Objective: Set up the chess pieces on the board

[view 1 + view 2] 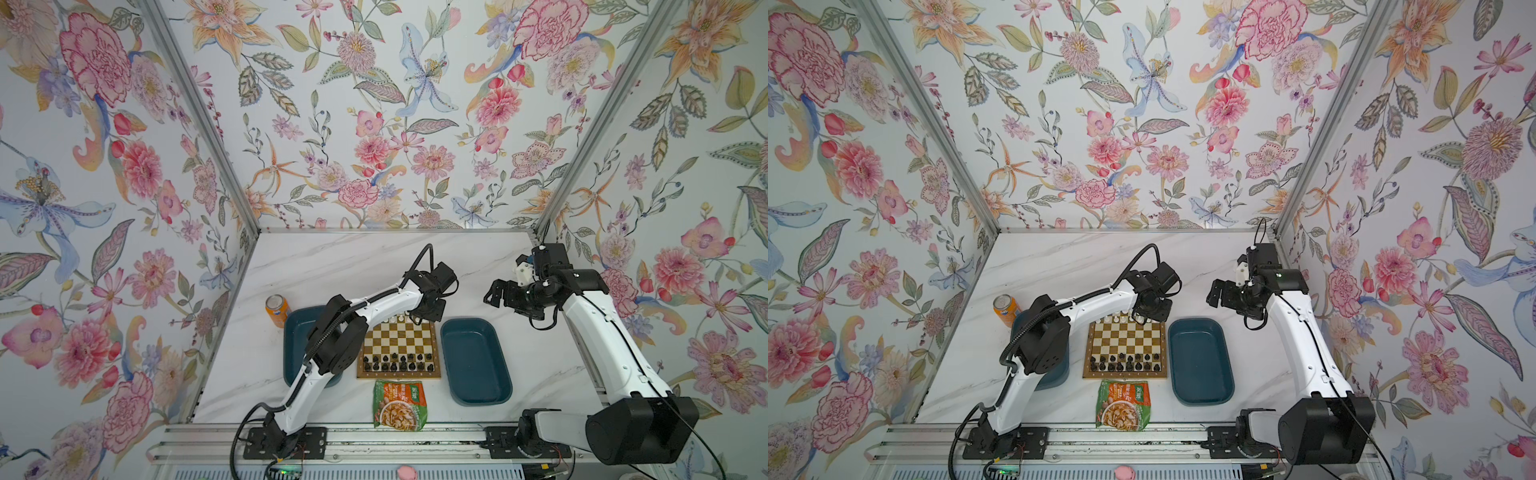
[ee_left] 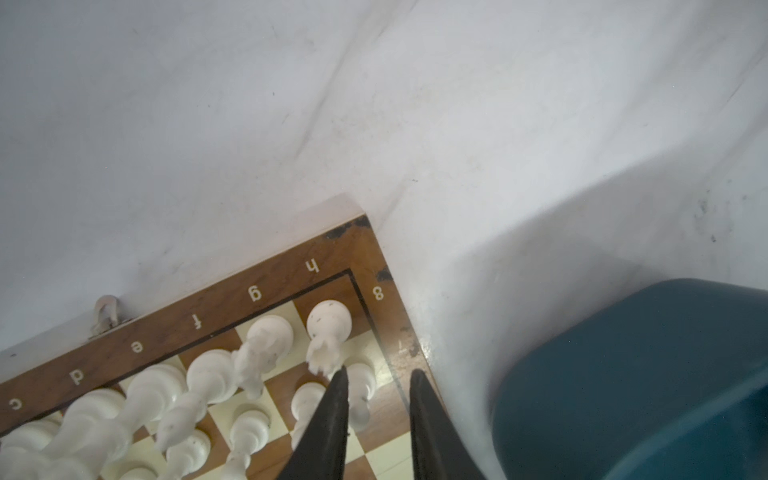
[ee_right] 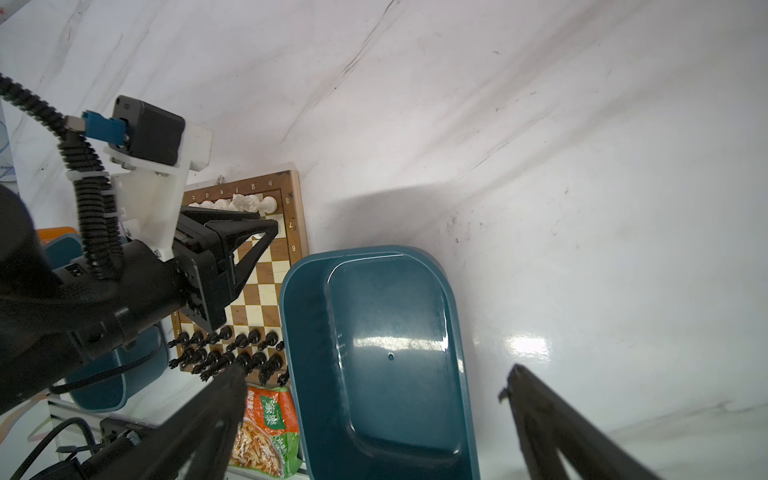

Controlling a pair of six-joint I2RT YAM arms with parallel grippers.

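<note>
The board (image 1: 399,338) lies mid-table between two trays. Black chess pieces (image 1: 399,362) fill its two near rows, and white chess pieces (image 1: 392,319) line its far edge. My left gripper (image 2: 378,374) hovers over the board's far right corner. Its jaws stand slightly apart around an upright white pawn (image 2: 360,384) on the square in front of the corner rook (image 2: 330,328). The pawn is close against one finger (image 2: 332,411), with a gap to the other. My right gripper (image 3: 374,370) hangs wide open and empty above the far end of the right tray (image 3: 374,340).
A dark teal tray (image 1: 473,361) sits right of the board; another (image 1: 297,345) lies left, partly under my left arm. An orange can (image 1: 276,309) stands by the far left corner of the left tray. A snack packet (image 1: 399,405) lies in front of the board.
</note>
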